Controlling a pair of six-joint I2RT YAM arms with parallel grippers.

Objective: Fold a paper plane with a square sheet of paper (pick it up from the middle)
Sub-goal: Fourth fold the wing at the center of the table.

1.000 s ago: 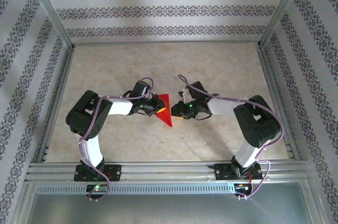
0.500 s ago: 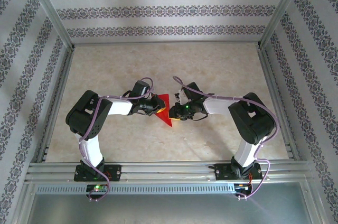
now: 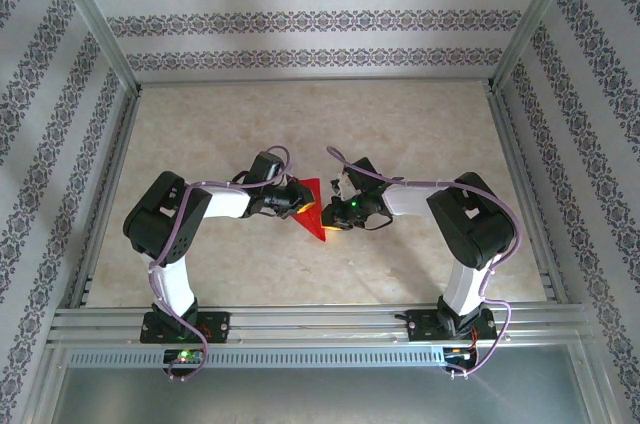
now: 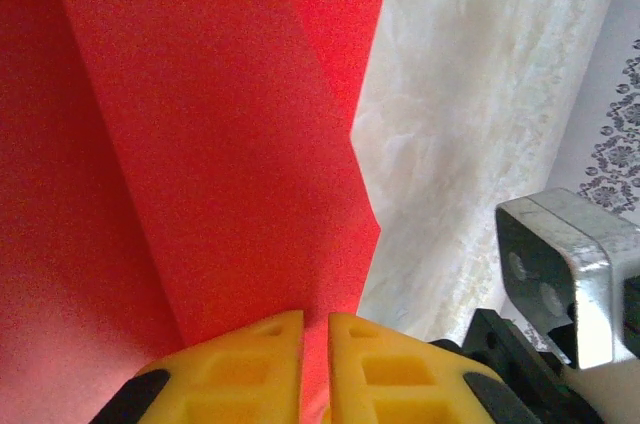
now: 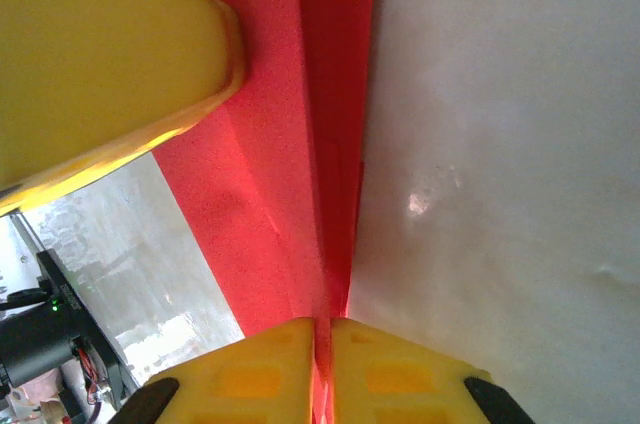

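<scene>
- While pinched from one side, the paper plane sat partly folded near the middle of the table.
- Left gripper: slightly open over it.
- Right gripper: clamped along the crease, probably sharpening it.

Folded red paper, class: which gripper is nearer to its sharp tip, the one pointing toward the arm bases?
Right. The right gripper clamps the right edge of the folded red paper close to that tip; the left gripper is over its left part, farther up.
</scene>
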